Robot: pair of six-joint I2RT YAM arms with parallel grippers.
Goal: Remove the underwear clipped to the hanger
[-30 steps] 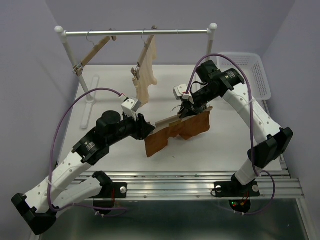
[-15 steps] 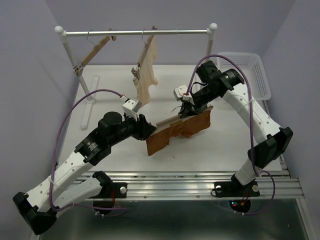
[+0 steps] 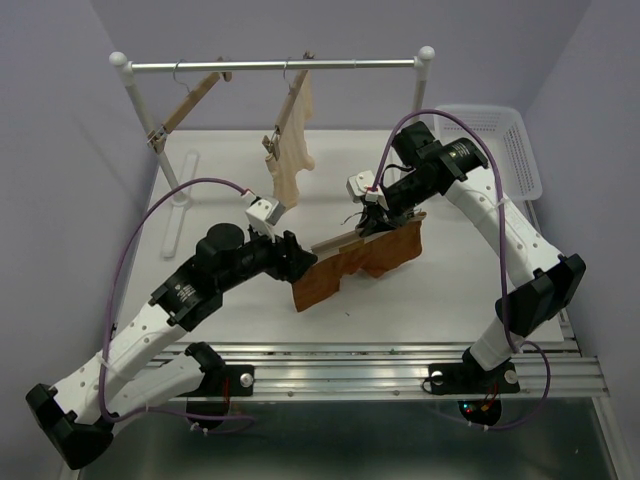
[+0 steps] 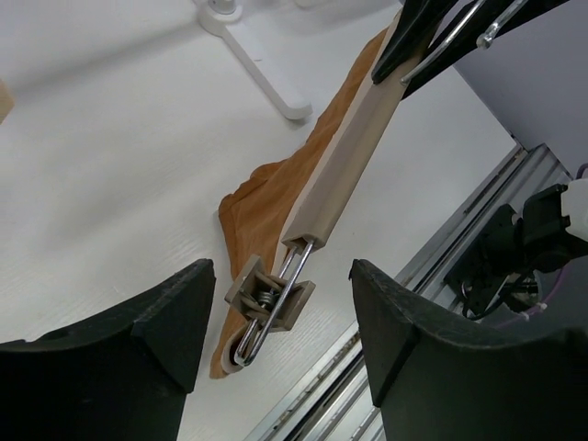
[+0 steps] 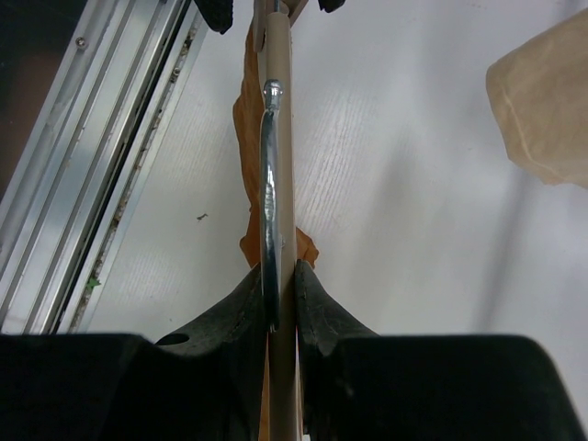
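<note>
Rust-brown cloth, soft and light: the underwear (image 3: 352, 262) hangs limp from the hanger (image 4: 344, 170), in the air above the table (image 3: 220, 180). Your right gripper (image 5: 278, 280) clamps that hanger; your left gripper (image 4: 280, 276) gapes wide around the end clip (image 4: 268, 299). Pinch there.

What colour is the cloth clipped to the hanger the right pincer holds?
Plain rust-orange. The underwear on the hanger shows best in the top external view.

Bright, even light, soft shadows on the white table (image 3: 450, 290); close-up fingers (image 4: 110, 358) look blurry, pics sharp otherwise.
</note>
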